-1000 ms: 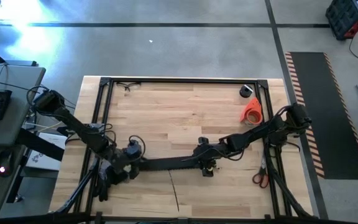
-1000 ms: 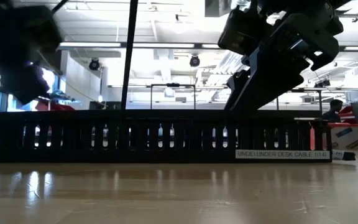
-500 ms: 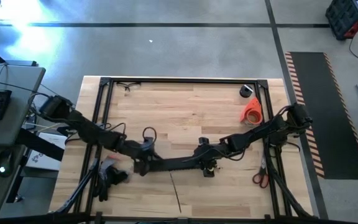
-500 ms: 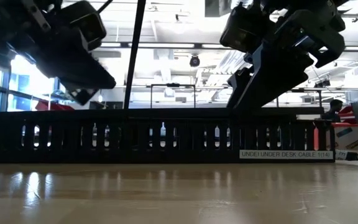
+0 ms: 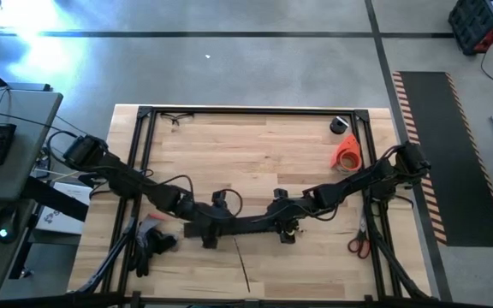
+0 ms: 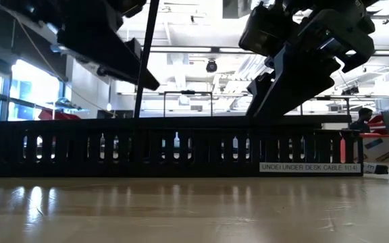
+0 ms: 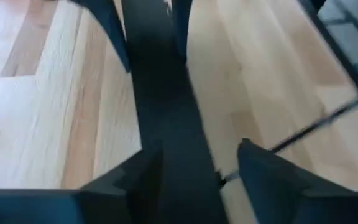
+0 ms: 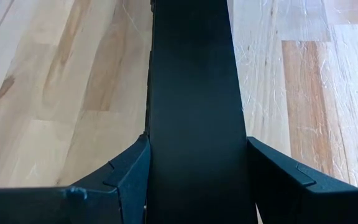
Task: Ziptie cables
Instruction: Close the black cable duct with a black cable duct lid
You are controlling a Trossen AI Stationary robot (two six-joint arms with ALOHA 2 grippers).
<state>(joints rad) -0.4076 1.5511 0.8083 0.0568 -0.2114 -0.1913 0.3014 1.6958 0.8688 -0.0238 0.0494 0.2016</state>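
Long black slotted plastic strip [image 5: 245, 226] on the wooden table [image 5: 255, 154], gripped by the right gripper [image 5: 274, 224]; left gripper [image 5: 210, 236] parted astride it.

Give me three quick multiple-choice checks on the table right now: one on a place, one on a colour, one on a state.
1. Where is the orange tape roll?
A. mid-table
B. on the right arm's side, near the far corner
C. on the floor

2. What colour are the scissors' handles?
A. red
B. blue
C. yellow

3. How is the left claw?
A. shut on the cables
B. out of view
C. open, astride the black strip

Answers:
1 B: the high view shows the orange tape roll by the right rail.
2 A: the scissors show red loops.
3 C: the left claw has its fingers apart on either side of the black strip.
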